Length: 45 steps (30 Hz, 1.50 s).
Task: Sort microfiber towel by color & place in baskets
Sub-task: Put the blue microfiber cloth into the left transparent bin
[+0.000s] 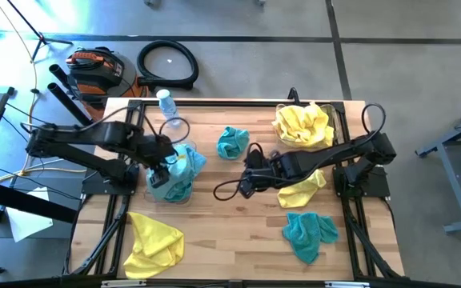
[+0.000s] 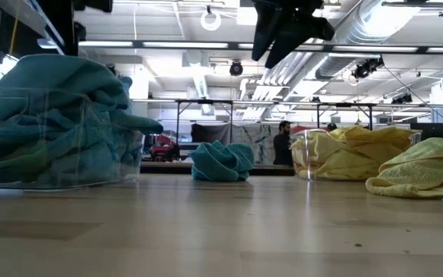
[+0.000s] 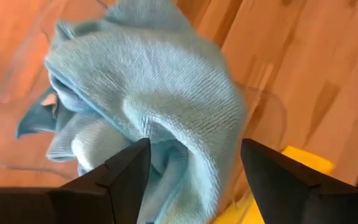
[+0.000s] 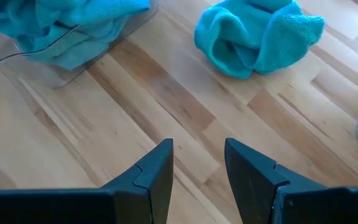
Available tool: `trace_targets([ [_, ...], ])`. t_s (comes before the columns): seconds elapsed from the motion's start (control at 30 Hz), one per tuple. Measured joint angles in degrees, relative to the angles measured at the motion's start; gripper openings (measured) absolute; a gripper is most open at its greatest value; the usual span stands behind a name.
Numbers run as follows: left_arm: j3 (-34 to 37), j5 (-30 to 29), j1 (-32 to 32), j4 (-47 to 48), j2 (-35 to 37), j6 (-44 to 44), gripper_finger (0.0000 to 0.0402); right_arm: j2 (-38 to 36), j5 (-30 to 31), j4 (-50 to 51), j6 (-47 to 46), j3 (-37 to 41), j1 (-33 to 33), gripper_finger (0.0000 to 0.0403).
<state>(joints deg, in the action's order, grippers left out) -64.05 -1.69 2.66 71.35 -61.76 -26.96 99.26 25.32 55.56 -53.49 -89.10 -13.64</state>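
My left gripper (image 1: 163, 171) hangs open just above the left basket (image 1: 184, 197), which is heaped with teal and light blue microfiber towels (image 3: 148, 81). Its fingers stand apart over the top towel and hold nothing. My right gripper (image 4: 199, 163) stands open above bare table near the middle, pointing toward a loose, crumpled teal towel (image 4: 257, 34) that lies on the wood (image 1: 232, 142). A second basket (image 2: 304, 158) at the far right holds yellow towels (image 1: 302, 124).
Loose towels lie on the table: a yellow one (image 1: 302, 190) under my right arm, a teal one (image 1: 310, 232) near right, a yellow one (image 1: 154, 240) near left. A clear water bottle (image 1: 166, 104) stands behind the left basket. A black cable (image 1: 226, 190) loops at mid-table.
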Motion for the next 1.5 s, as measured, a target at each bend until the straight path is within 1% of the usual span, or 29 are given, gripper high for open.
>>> trace_targets([
  [0.1,-3.64,0.24,0.53,2.31,0.12,-2.23,0.0241,0.41,0.02,-0.23,-0.44,0.00,-0.35,0.0139],
  [0.17,-4.46,0.67,1.50,2.66,0.17,-3.99,0.0241,0.69,0.02,-0.23,-0.46,0.00,-0.61,0.0139],
  [0.27,-3.71,0.48,3.76,4.61,0.07,-4.35,0.0238,0.77,-0.11,-0.26,-0.46,0.00,-0.68,0.0139],
  [0.33,-1.34,-1.98,5.44,5.09,-0.08,-4.92,0.0228,0.77,-0.31,-0.27,-0.46,0.00,-0.68,0.0139],
  [0.43,3.59,-4.19,6.69,4.22,-0.26,-6.05,0.0199,0.77,-0.31,-0.24,-0.44,0.00,-0.66,0.0139],
  [0.67,14.13,-2.50,6.80,-8.50,-0.22,-6.94,0.0100,0.77,-0.33,-0.21,-0.01,0.00,-0.66,0.0139],
  [0.8,19.38,-2.03,6.78,-13.22,-0.22,-8.03,0.0071,0.77,-0.35,-0.21,-0.02,0.00,-0.62,0.0139],
  [0.97,25.33,-1.79,6.78,-19.34,-0.22,-9.10,0.0065,0.77,-0.35,-0.21,-0.02,0.00,-0.60,0.0139],
  [1.13,29.06,-1.60,6.78,-23.15,-0.20,-10.51,0.0065,0.77,-0.37,-0.21,-0.29,0.00,-0.62,0.0139],
  [1.33,30.17,-1.46,6.78,-23.80,-0.14,-11.27,0.0065,0.77,0.04,-0.25,-0.45,0.00,-0.62,0.0139],
  [1.5,29.09,1.32,6.73,-22.10,0.22,-13.08,0.0065,0.77,0.15,-0.45,-0.46,0.00,-0.62,0.0139],
])
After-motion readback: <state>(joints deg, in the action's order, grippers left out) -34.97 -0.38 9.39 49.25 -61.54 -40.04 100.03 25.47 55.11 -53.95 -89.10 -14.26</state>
